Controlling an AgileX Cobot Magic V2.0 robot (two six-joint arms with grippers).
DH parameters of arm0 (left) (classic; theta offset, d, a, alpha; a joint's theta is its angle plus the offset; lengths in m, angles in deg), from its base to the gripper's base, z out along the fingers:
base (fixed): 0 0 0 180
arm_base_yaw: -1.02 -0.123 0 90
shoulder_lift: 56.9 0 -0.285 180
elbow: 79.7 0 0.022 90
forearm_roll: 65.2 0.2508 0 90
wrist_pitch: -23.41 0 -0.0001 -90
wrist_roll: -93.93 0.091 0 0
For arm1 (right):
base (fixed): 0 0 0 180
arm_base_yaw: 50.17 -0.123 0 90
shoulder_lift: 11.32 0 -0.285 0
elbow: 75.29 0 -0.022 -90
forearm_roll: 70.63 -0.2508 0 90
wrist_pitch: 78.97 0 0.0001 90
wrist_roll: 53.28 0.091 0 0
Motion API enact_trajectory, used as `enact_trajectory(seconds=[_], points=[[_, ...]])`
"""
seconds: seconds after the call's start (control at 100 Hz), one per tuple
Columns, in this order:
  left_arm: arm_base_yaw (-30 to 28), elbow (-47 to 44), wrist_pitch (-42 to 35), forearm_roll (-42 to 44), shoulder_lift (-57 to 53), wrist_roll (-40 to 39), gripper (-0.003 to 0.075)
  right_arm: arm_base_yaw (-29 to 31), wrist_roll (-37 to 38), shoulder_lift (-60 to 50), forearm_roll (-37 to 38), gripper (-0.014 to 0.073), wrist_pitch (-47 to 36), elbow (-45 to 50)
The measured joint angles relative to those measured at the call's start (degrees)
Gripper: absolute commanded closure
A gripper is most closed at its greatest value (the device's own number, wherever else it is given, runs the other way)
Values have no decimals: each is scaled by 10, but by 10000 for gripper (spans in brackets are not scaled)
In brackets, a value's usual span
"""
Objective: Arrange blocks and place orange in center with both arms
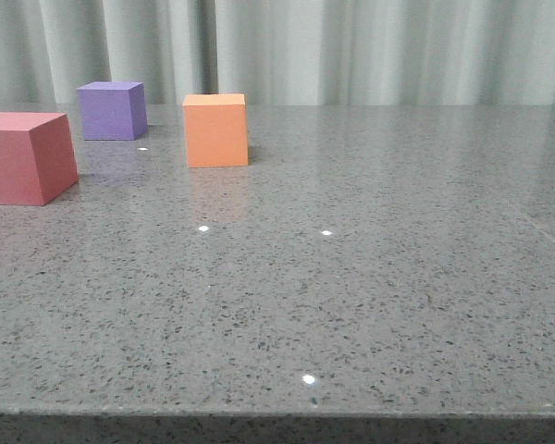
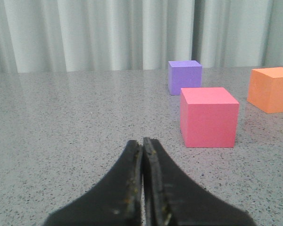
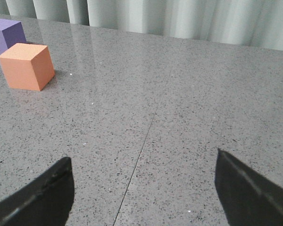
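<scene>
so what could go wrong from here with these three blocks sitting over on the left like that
1. The left gripper is shut and empty; approaching the pinkish-red cube that way would likely shove it instead of grasping it.
2. The purple cube stands close behind the pinkish-red one and beside the orange cube, so fingers reaching for one could nudge a neighbour.
3. The right gripper is open, but the orange cube sits far to its side, a long reach toward the other arm's space.
</scene>
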Motion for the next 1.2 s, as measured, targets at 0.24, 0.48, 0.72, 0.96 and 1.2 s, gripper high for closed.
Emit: enact_trajectory(seconds=[0.24,0.48,0.72,0.96,1.2], points=[[0,0,0,0,0,0,741,0,0,0,0,-9,-1,0],[0,0,0,0,0,0,741,0,0,0,0,310,-1,0],[0,0,0,0,0,0,741,0,1,0,0,702,-1,0],[0,0,-4,0,0,0,741,0,1,0,0,704,-1,0],[0,14,-14,-26,0,0,741,0,1,0,0,704,-1,0]])
